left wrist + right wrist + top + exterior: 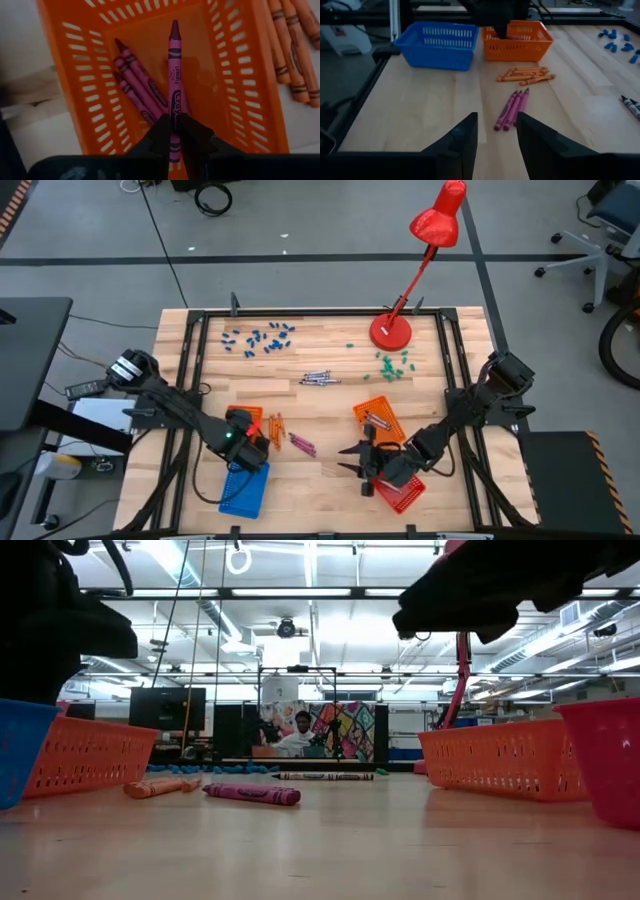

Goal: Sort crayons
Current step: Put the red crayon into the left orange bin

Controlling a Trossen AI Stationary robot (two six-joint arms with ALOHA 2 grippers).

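Note:
My left gripper (240,442) is over the left orange basket (235,75) and is shut on a magenta crayon (174,80). A few more magenta crayons (137,82) lie on the basket's floor. Orange crayons (275,425) and three magenta crayons (512,110) lie flat on the table beside that basket. Grey crayons (320,380) lie at the table's middle. My right gripper (497,135) is open and empty. It hovers near the front, between the magenta crayons and the red basket (400,492). My left gripper pinches the magenta crayon between its two fingers near the blunt end (174,131). The crayon runs on past the fingertips, in line with the fingers. Its pointed tip (174,27) is over the basket's floor. Whether the tip touches the floor I cannot tell.
A blue basket (245,492) stands at the front left. A second orange basket (380,418) stands right of the middle. A red desk lamp (392,330) stands at the far side. Blue bits (260,338) and green bits (393,365) lie near it.

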